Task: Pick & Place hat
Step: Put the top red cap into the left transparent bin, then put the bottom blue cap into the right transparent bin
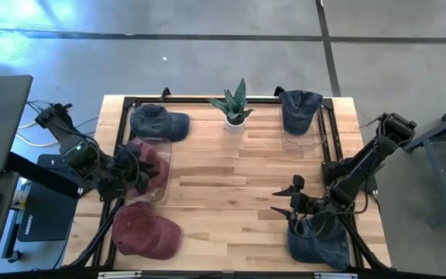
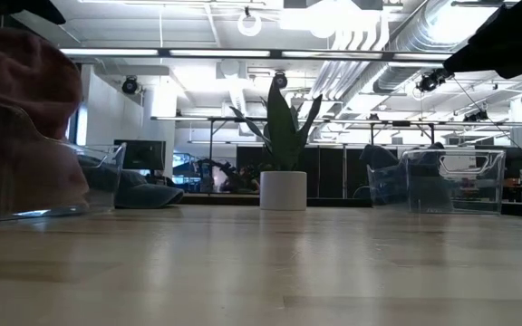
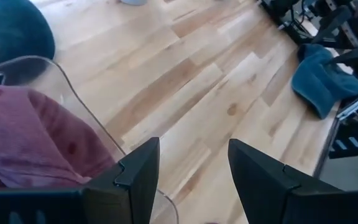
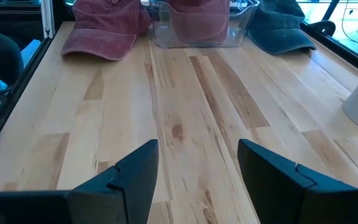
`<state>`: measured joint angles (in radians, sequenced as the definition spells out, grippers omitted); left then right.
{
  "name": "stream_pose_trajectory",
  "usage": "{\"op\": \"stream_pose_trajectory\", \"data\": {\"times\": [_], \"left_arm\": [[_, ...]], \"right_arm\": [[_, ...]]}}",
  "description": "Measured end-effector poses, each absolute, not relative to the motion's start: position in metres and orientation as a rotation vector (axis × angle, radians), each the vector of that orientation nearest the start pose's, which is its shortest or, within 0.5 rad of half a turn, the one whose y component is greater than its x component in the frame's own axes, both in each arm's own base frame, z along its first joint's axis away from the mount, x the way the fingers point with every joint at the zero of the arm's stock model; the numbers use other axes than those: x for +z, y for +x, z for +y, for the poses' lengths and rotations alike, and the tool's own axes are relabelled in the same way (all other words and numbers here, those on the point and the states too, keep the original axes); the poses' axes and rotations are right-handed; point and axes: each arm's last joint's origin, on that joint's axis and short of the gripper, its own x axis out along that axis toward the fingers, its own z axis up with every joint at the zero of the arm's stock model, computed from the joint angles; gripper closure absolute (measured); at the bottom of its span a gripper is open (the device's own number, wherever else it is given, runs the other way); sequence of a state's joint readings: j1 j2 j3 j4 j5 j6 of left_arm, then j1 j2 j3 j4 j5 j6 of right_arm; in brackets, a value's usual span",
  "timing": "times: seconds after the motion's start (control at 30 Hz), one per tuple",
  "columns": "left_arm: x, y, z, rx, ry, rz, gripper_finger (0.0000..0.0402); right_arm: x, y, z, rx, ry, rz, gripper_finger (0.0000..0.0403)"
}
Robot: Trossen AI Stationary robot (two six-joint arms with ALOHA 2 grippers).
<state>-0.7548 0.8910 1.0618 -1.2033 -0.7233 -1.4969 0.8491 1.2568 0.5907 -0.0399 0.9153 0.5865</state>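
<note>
Red cloth fills the clear bin on the table's left side: a red hat sits inside it, just beside the left tool, whose fingers are spread apart with nothing between them. A second red hat lies on the table nearer the front edge. The right tool hovers with fingers spread over the right front, just beside a blue hat. Another blue hat lies at the back left, a plant stands mid-back, and a third blue hat rests in the far right bin.
</note>
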Motion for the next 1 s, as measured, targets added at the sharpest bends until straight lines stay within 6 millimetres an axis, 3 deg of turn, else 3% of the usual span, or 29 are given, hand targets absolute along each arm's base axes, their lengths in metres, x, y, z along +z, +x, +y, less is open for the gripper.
{"op": "stream_pose_trajectory", "data": {"times": [0.2, 0.3, 0.53, 0.63, 0.83, 1.0], "left_arm": [[0.321, 0.11, -0.079, 0.586, -0.652, 0.691, 0.0215], [0.31, 0.104, -0.073, 0.777, -0.601, 0.752, 0.0215], [0.282, 0.105, -0.057, 0.95, -0.572, 0.706, 0.0215], [0.28, 0.108, -0.049, 1.0, -0.566, 0.717, 0.0215], [0.302, 0.129, -0.058, 0.771, -0.532, 0.778, 0.0215], [0.309, 0.158, -0.094, 0.437, -0.578, 0.739, 0.0215]], "right_arm": [[0.195, 0.176, 0.154, -0.216, 0.056, 0.409, 0.0187], [0.195, 0.178, 0.153, -0.216, 0.065, 0.417, 0.0187], [0.192, 0.183, 0.151, -0.214, 0.074, 0.434, 0.0187], [0.192, 0.185, 0.149, -0.219, 0.084, 0.43, 0.0187], [0.197, 0.191, 0.148, -0.206, 0.062, 0.397, 0.0187], [0.197, 0.196, 0.156, -0.087, 0.034, 0.392, 0.0187]]}}
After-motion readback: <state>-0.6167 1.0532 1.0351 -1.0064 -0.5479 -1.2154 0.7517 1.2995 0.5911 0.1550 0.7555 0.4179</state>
